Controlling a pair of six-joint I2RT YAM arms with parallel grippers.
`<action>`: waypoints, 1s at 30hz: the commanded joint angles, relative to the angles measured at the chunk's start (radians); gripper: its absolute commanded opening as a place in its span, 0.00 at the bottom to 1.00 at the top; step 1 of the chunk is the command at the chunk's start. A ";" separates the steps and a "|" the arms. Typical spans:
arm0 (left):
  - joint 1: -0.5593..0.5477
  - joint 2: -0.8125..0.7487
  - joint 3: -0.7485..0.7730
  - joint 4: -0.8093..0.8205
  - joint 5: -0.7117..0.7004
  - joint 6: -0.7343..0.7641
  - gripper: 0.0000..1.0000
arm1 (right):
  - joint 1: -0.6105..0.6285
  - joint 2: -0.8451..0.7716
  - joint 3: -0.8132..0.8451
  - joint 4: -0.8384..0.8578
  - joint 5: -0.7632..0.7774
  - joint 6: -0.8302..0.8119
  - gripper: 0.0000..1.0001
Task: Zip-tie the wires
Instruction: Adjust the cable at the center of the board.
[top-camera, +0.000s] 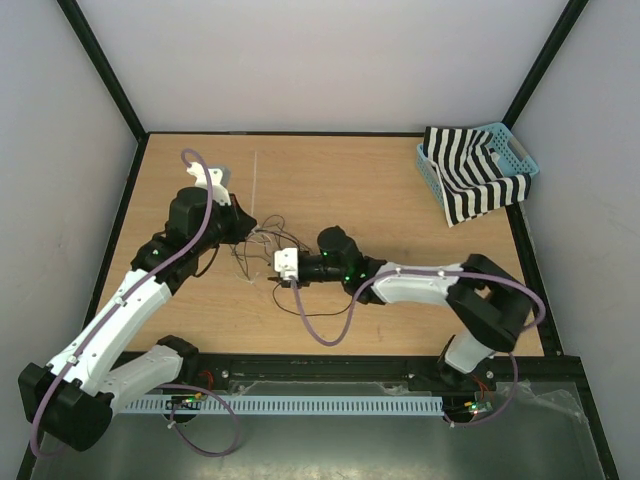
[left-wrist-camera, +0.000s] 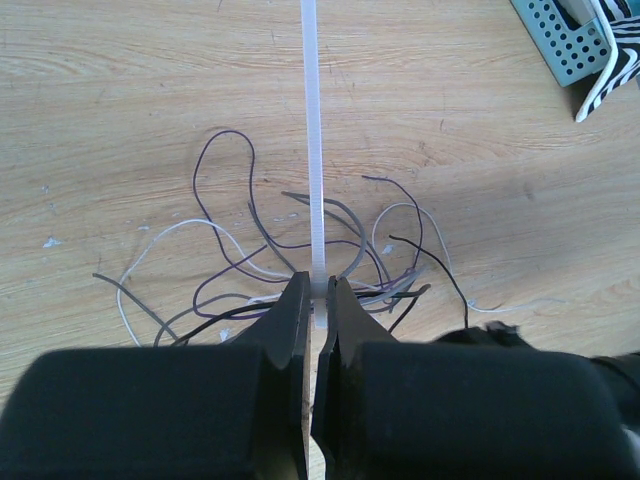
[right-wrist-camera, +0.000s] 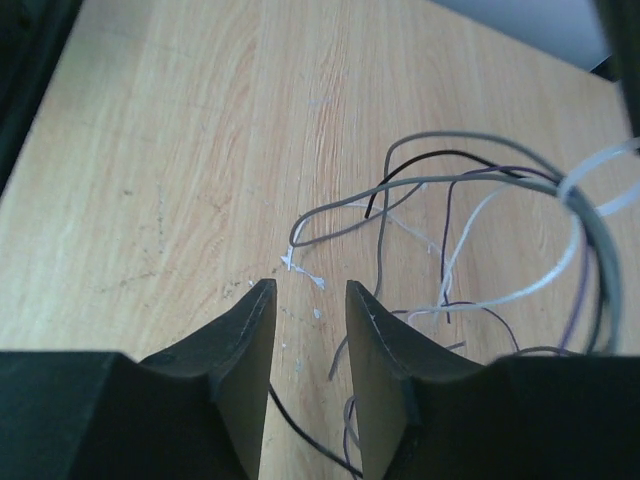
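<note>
Noting from the left: your left gripper (left-wrist-camera: 317, 285) is closed on the zip tie (left-wrist-camera: 313, 150), with the jaws almost meeting and the strip's near end pinched between the tips. The whitish strip runs straight away from the fingers across the wooden table (left-wrist-camera: 100, 120) and leaves the left wrist view at its top edge. Just ahead of the tips it crosses the wires (left-wrist-camera: 250, 260) and shows in front of the strands it meets.

Wires: a loose tangle of thin strands, dark, purple, grey and white. They spread in loops on both sides of the strip and lie on the table between your two grippers.

Your right gripper (right-wrist-camera: 310, 290) has its jaws apart, with nothing between the tips. One dark strand crosses the table under the gap, back near the finger bases. Whether it touches either finger, I cannot tell. Most of the tangle curls to the right of these fingers, and its grey and white loops rise close to the wrist camera. A few small white flecks (right-wrist-camera: 300, 268) sit on the wood just beyond the tips.

Far right corner of the table: a teal perforated basket (top-camera: 520, 150), well apart from the wires. A black-and-white striped cloth (top-camera: 480, 190) is draped in it and over its near rim.
</note>
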 joint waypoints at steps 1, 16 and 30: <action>0.004 -0.002 0.010 0.029 0.014 -0.006 0.00 | 0.010 0.108 0.090 0.063 0.022 -0.068 0.42; -0.014 -0.012 0.012 0.028 0.026 -0.023 0.00 | 0.012 0.363 0.282 0.072 0.218 -0.159 0.46; -0.043 -0.014 0.018 0.028 0.027 -0.034 0.00 | 0.011 0.427 0.252 0.287 0.289 -0.158 0.53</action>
